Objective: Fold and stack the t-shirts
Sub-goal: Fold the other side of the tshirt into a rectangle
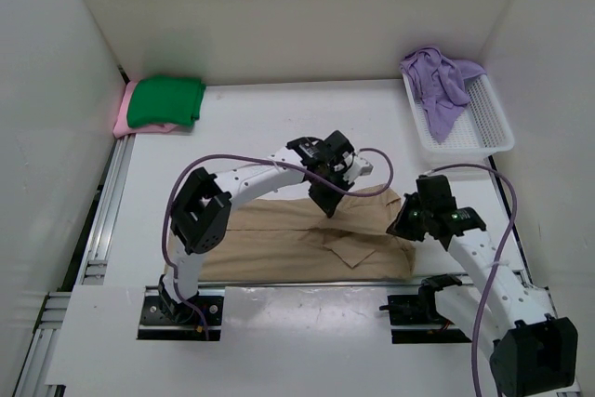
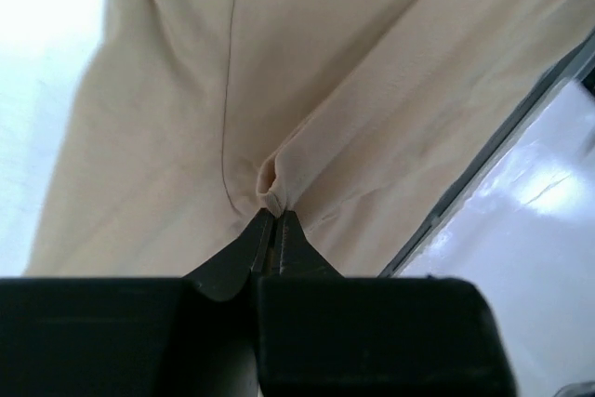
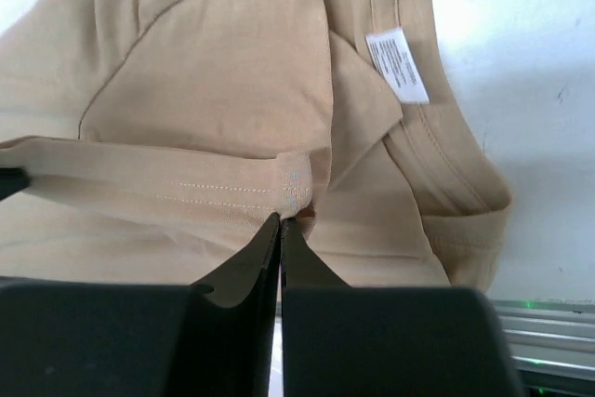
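While both arms reach out over the table (image 1: 251, 127), each gripper is clamped on the tan t-shirt (image 1: 270, 234), which lies spread across the near middle of the surface, under and between the two tools. The left gripper (image 1: 327, 200) points down onto the shirt, in from its far edge. Its wrist view shows the jaws pressed together with a small pucker of tan cloth pinched at their tips; from that pinch a seam runs away ahead of the fingers, and the fabric fans out to both sides. The right gripper (image 1: 403, 226) sits near the left one, on its right, at the shirt's right end. In its wrist view the jaws are likewise closed, nipping a folded, stitched hem just at the tips. Beyond those tips a flap of cloth lies turned over the body of the shirt, and ahead and to the right a white label (image 3: 398, 64) shows beside the ribbed neckband. The other shirts are well apart from both tools. The dark green t-shirt (image 1: 165, 102) lies folded on top of the pink t-shirt (image 1: 123, 120), far off to the left of the left gripper in the far corner against the wall. The lavender t-shirt (image 1: 439, 81) lies crumpled in a white mesh basket (image 1: 493, 127) beyond the right gripper, draped partly over the basket's far rim.
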Robot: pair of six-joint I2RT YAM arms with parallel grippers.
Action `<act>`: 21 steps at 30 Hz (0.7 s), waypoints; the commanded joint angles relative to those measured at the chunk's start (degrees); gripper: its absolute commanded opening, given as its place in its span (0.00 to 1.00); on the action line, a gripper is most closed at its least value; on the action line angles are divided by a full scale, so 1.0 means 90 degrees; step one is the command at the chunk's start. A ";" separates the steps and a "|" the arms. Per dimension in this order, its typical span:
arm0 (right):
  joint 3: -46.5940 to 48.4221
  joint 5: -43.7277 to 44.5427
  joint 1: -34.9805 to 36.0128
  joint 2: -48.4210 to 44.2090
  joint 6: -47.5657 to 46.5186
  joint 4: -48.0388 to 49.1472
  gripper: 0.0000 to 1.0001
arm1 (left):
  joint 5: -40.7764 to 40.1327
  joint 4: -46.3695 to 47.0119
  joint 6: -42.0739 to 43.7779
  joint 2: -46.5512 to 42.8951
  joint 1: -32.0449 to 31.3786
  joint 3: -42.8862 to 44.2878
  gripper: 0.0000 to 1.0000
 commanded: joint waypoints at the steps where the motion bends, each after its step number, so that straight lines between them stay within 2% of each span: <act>1: -0.0225 -0.0114 -0.0005 -0.0102 -0.0112 -0.0137 0.00 | 0.0158 0.0187 0.0006 -0.0158 -0.0037 -0.0319 0.10; 3: -0.0120 -0.0016 -0.0005 0.0063 -0.0180 0.0068 0.00 | 0.0001 0.0314 0.0006 -0.0158 -0.0037 -0.0320 0.10; 10: 0.0768 0.0111 -0.0005 0.1868 -0.0502 0.1132 0.00 | -0.0955 0.0959 0.0006 -0.0100 0.0022 -0.0486 0.10; 13: 0.1072 0.0169 -0.0005 0.2435 -0.0658 0.1192 0.00 | -0.1327 0.1037 0.0006 -0.0100 0.0022 -0.0486 0.10; 17: 0.1298 0.0647 -0.0063 0.2633 -0.0659 0.1503 0.00 | -0.1883 0.1096 0.0006 -0.0100 0.0022 -0.0545 0.10; 21: 0.1239 0.0707 -0.0063 0.2993 -0.0600 0.1846 0.00 | -0.2021 0.1154 0.0006 -0.0031 0.0022 -0.0545 0.10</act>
